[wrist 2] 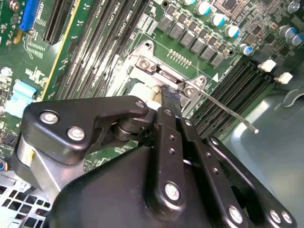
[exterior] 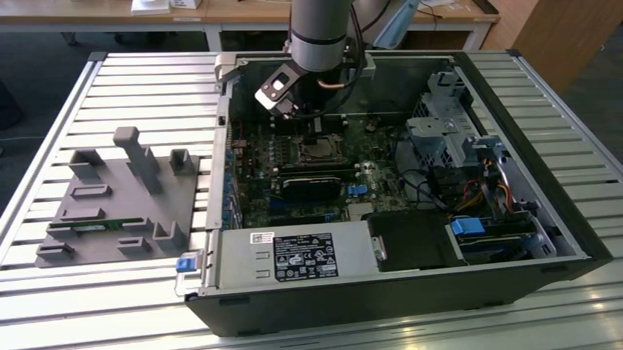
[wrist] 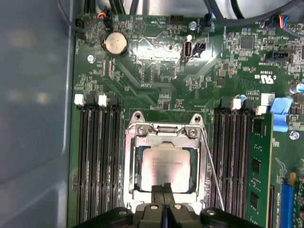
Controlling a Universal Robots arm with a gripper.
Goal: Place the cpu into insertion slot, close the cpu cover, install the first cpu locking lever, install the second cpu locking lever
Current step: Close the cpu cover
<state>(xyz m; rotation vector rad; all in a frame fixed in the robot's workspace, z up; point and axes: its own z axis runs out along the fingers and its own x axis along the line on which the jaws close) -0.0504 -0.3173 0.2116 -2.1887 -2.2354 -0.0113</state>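
The cpu lies flat in the insertion slot, its silvery top showing through the window of the cpu cover, which is down over it. My gripper is shut, its tips together at the cover's edge; in the second wrist view the gripper touches the socket frame. One thin locking lever slants away from the socket's side, and in the second wrist view this lever sticks out free over the memory slots. In the exterior view the gripper hangs just above the socket.
Long black memory slots flank the socket, with a green memory stick on one side. The case wall stands close by. A grey fixture sits on the exterior view's left; the power supply and drive cage crowd the case.
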